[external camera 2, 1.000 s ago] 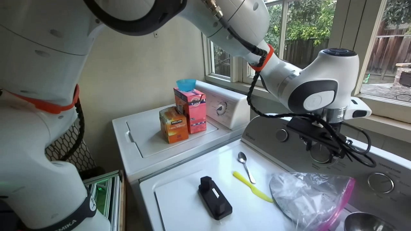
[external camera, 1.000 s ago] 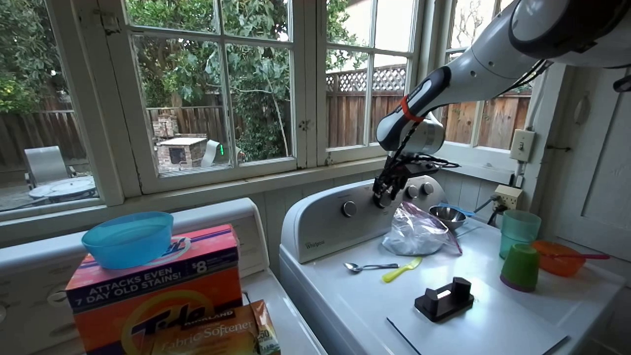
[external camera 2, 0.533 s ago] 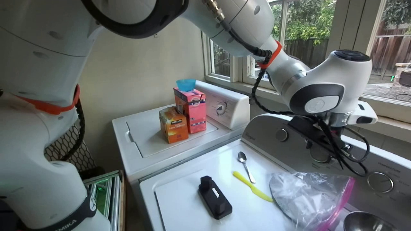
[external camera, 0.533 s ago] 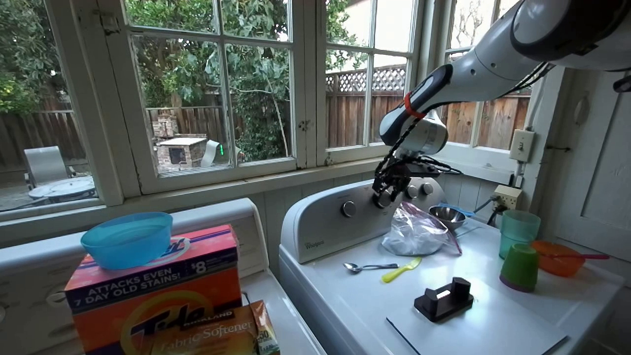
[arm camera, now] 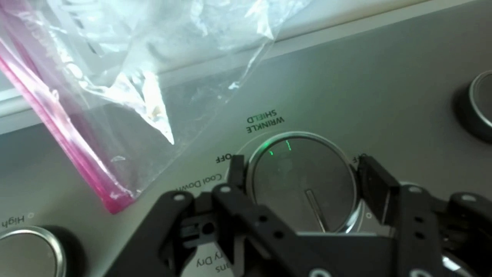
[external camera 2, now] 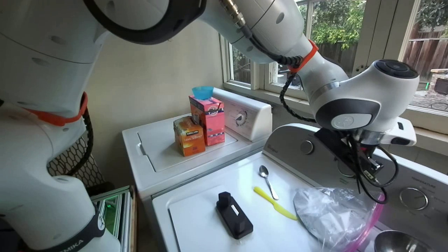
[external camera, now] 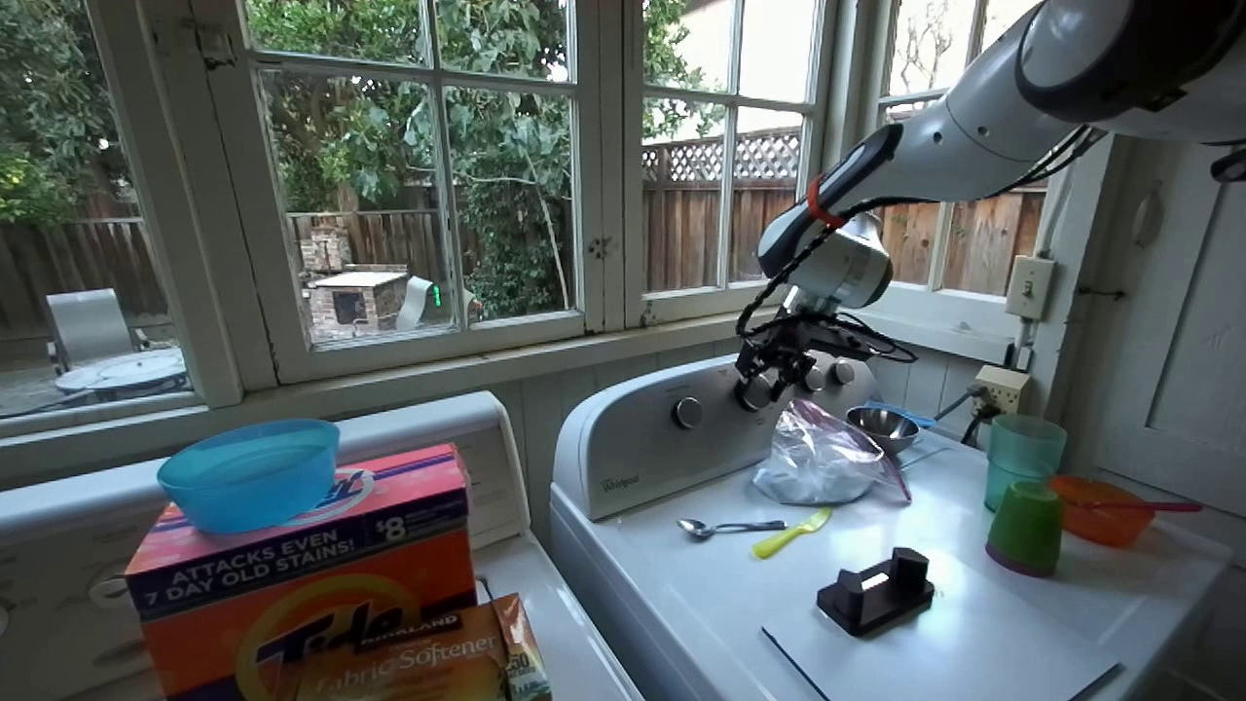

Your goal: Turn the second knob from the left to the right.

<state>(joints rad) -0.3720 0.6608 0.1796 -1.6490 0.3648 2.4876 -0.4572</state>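
On the white tabletop (external camera: 701, 584), in an exterior view, lay a clear zip bag (external camera: 818, 467), its contents hard to make out. A steel bowl (external camera: 882, 424) stood at the bag's two o'clock; toward four, an orange bowl (external camera: 1110, 528) held a red utensil (external camera: 1163, 506) that stuck out at three. The hand (arm camera: 301, 176) gripped the second knob from the left (arm camera: 303, 181) on the control panel (external camera: 633, 458), at the bag's ten to eleven o'clock, with fingers (arm camera: 237, 171) either side. In the wrist view the knob's marker line (arm camera: 316, 211) ran from near centre toward five o'clock.
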